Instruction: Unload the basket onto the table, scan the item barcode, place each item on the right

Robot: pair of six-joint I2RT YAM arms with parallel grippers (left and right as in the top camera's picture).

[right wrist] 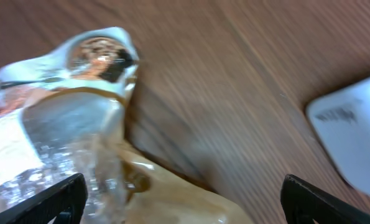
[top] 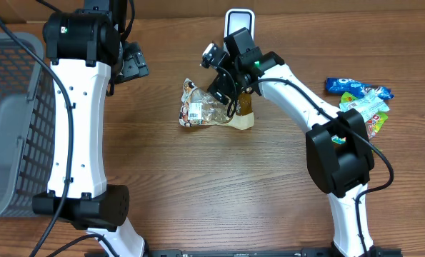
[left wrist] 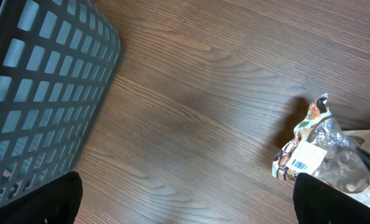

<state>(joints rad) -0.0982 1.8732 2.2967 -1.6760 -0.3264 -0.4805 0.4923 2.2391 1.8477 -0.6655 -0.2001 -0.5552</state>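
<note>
Snack bag [top: 211, 113] looks light, crinkly, slippery; I'd pinch a sealed edge, clear of its barcode label [top: 195, 109]. Right gripper [top: 225, 96] hovers spread above it, left gripper [top: 132, 63] spread too

A white barcode sticker [left wrist: 308, 157] sits on the snack bag [left wrist: 337, 152], toward its nine o'clock edge. No lettering anywhere is legible.

One snack bag [top: 211, 108], one basket [top: 12, 121], one white device [top: 238, 18] — roughly three loose packets [top: 362, 100] — two arms [top: 76, 128].

Wood table [top: 212, 193] with bag [top: 201, 108], basket [top: 12, 107], packets [top: 362, 100]
</note>
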